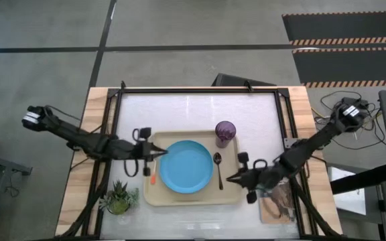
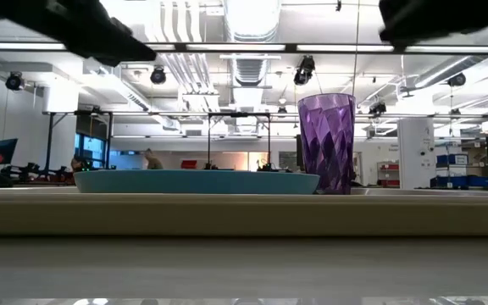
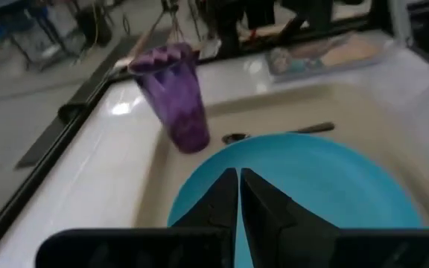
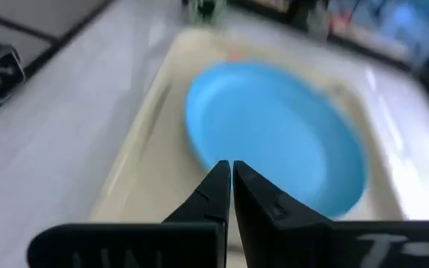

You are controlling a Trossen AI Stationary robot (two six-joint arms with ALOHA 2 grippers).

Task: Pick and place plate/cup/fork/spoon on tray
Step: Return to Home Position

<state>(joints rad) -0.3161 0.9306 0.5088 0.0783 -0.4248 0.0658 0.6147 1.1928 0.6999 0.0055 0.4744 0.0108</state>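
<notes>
The cream tray point(image 1: 157, 198) lies mid-table. On it are the light-blue plate point(image 1: 186, 166), the dark spoon point(image 1: 218, 167) to the plate's right, the fork with the orange handle point(image 1: 153, 177) to its left, and the purple cup point(image 1: 225, 132) upright at the tray's far right corner. My left gripper point(image 1: 161, 153) is shut and empty over the plate's left rim; the left wrist view shows its fingertips point(image 3: 239, 179) above the plate point(image 3: 326, 186). My right gripper point(image 1: 232, 179) is shut and empty over the tray's right side, pointing at the plate point(image 4: 274, 134).
A small potted plant point(image 1: 119, 197) stands at the near left beside the tray. A printed book point(image 1: 278, 201) lies at the near right under my right arm. A dark frame point(image 1: 200, 90) borders the table top.
</notes>
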